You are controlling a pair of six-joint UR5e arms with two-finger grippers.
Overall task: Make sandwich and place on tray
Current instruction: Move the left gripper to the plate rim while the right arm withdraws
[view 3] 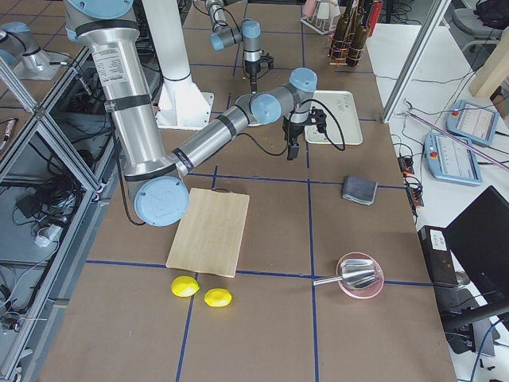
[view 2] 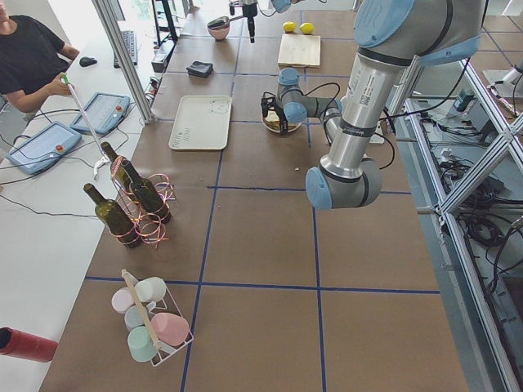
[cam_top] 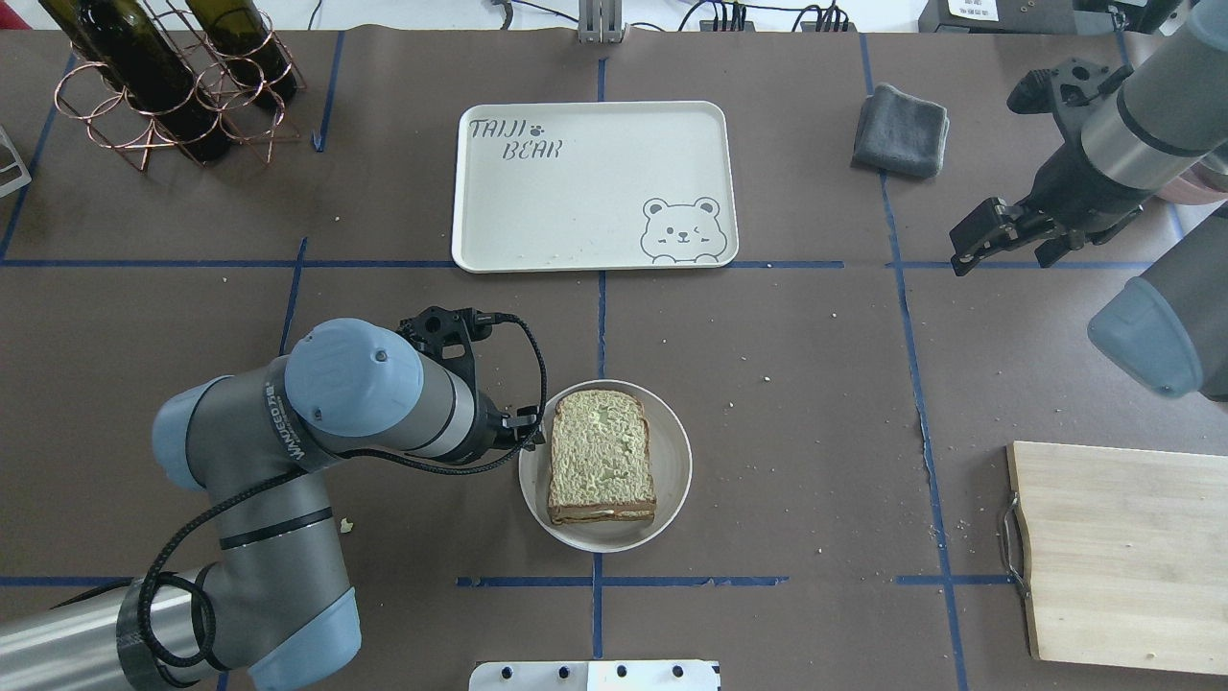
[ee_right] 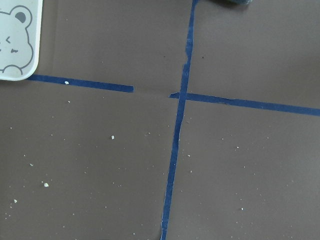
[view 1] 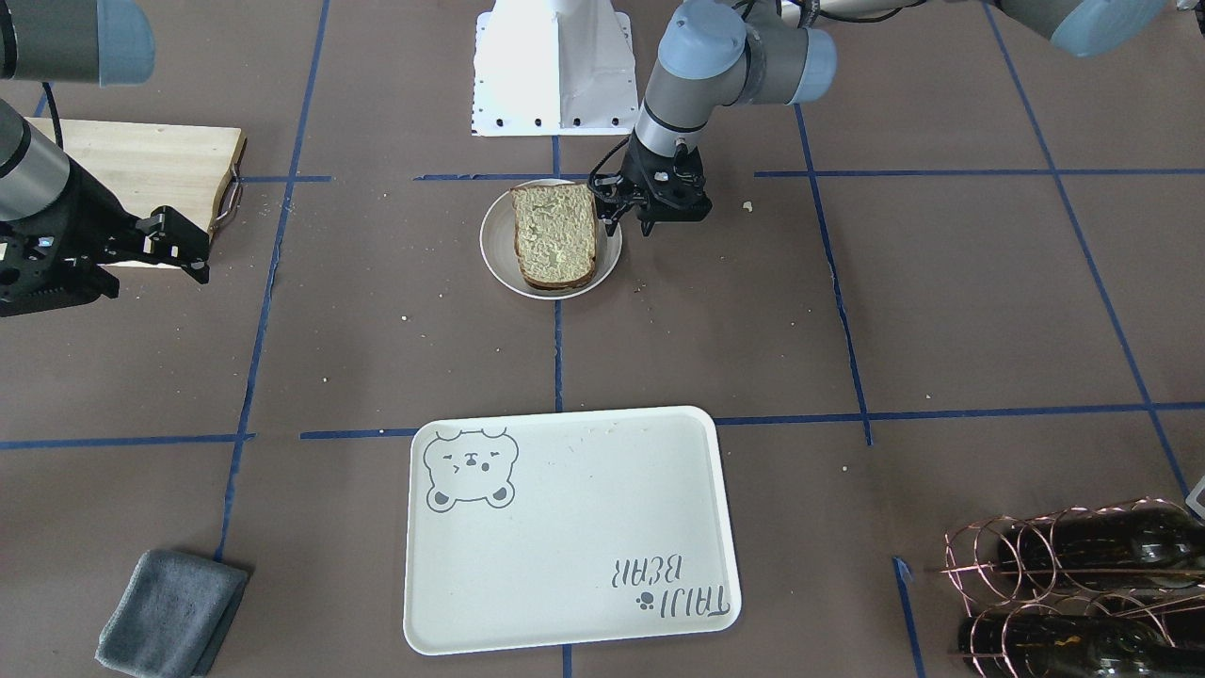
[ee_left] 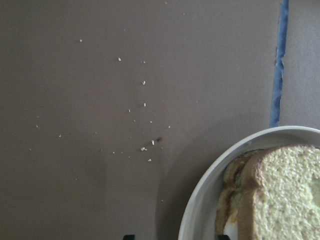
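Note:
The sandwich (cam_top: 602,456), two bread slices stacked, lies on a small round white plate (cam_top: 672,480) at the table's middle; a bit of white egg (ee_left: 230,229) shows between the slices. My left gripper (cam_top: 533,432) is open and low at the plate's left rim, beside the sandwich (view 1: 555,235). Its fingertips (ee_left: 129,236) stand apart at the bottom of the left wrist view, one outside the plate and one over it. The cream tray (cam_top: 576,192) with the bear drawing lies bare beyond the plate. My right gripper (cam_top: 1003,245) is open and empty, raised at the far right.
A wooden board (cam_top: 1122,547) with a metal handle lies at the near right. A grey cloth (cam_top: 902,130) lies right of the tray. A wire rack of wine bottles (cam_top: 163,86) stands at the far left. Crumbs dot the brown table.

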